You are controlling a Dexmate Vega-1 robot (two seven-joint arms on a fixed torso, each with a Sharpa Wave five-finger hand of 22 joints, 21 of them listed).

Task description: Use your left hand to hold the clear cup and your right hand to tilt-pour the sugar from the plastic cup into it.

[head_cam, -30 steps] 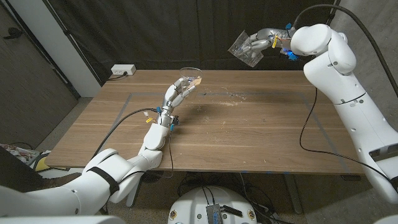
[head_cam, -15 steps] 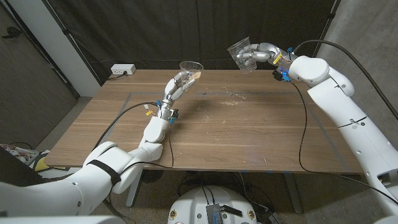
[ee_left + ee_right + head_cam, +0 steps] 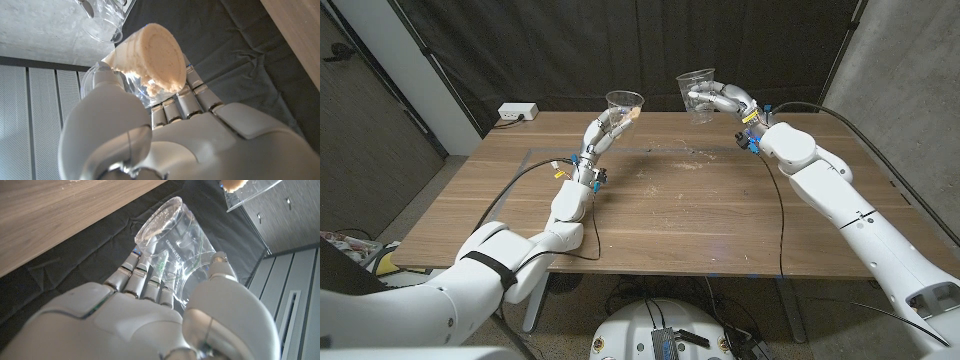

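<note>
In the head view, the left hand (image 3: 608, 128) is grasping the clear cup (image 3: 625, 106) in the upper middle of the frame, holding it up in the air above the far part of the tabletop (image 3: 700, 210). The left wrist view is showing a pale brown mass of sugar (image 3: 155, 57) sitting at the bottom of that cup (image 3: 117, 75), with the fingers (image 3: 180, 102) wrapping around its wall. To the right of it in the head view, well apart, the right hand (image 3: 725, 100) is gripping the plastic cup (image 3: 697, 92), which is standing roughly upright with its mouth up, also off the tabletop. In the right wrist view the plastic cup (image 3: 175, 240) is looking nearly empty, with only a faint dusting on its base, so the sugar seems to be resting already in the clear cup. A few pale specks (image 3: 695, 155) are lying on the wood below and between the two cups, in the middle of the frame. The main risk from here is in bringing the cups together in mid-air: neither is being steadied by the tabletop, so a small misalignment of rim over rim would be sending grains down onto the wood. Both cups are thin and slick, so too hard a squeeze could be buckling a wall, and too light a hold could be letting one slip or turn.
</note>
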